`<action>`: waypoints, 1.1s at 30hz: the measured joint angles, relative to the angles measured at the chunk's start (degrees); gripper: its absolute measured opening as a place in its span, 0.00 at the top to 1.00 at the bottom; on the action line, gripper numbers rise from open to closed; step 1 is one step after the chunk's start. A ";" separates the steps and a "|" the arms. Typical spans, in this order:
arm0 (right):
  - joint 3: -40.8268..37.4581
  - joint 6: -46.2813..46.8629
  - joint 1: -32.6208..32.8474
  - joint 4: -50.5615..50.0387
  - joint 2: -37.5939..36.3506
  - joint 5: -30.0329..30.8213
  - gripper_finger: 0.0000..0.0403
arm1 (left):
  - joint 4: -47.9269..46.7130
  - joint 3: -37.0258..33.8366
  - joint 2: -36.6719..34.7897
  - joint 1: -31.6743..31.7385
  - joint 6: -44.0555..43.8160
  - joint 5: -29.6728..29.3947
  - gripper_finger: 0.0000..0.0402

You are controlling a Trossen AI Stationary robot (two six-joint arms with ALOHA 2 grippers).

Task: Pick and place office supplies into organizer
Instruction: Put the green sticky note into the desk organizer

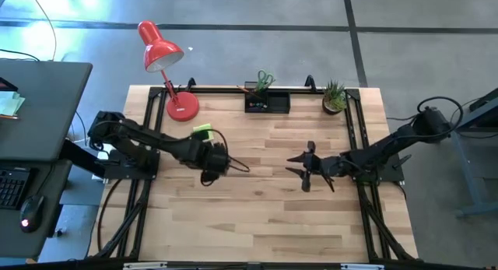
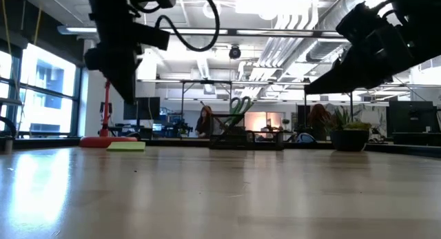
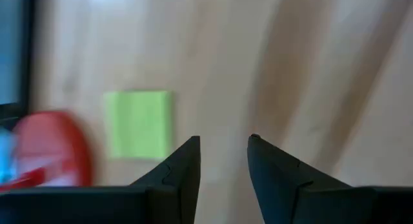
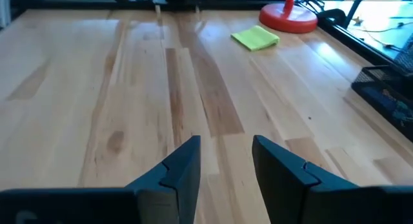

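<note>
The lime-green sticky-note pad lies flat on the table beside the red lamp base, while the scissors already stand in the black organizer at the far edge. The left tool hovers near the pad, fingers spread and holding nothing; the right tool waits mid-table, also spread. The pad looks to be the piece in hand: the left tool must descend over it and pinch its thin edge

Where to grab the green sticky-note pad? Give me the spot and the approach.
The sticky-note pad lies flat on the table next to the red lamp's base, the left gripper close by, open. Probably best to come straight down and pinch two opposite edges, on the sides away from the lamp: it is thin, with no raised part.
</note>
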 joint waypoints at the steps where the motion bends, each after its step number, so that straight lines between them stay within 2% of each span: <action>1: 0.00 0.23 0.32 -0.46 0.00 0.43 0.67 | -2.27 1.16 -0.01 0.64 0.59 -0.94 0.72; 5: 0.00 1.11 1.15 -2.00 0.00 1.20 0.67 | -4.24 1.89 -0.02 4.35 5.82 -1.61 0.72; 13: 0.00 0.59 1.89 -2.21 0.00 1.45 0.67 | 2.88 -2.28 2.74 11.60 19.63 2.35 0.71; 20: 0.00 0.58 1.87 -2.44 0.00 1.44 0.67 | 3.51 -2.41 5.64 19.94 27.65 10.24 0.58; 26: 0.02 0.77 1.87 -3.36 0.02 1.39 0.67 | 6.56 -3.01 5.97 25.58 30.90 10.78 0.49; 33: 0.02 1.16 1.87 -4.44 0.04 1.05 0.67 | 11.62 -6.91 5.97 28.72 31.19 16.11 0.54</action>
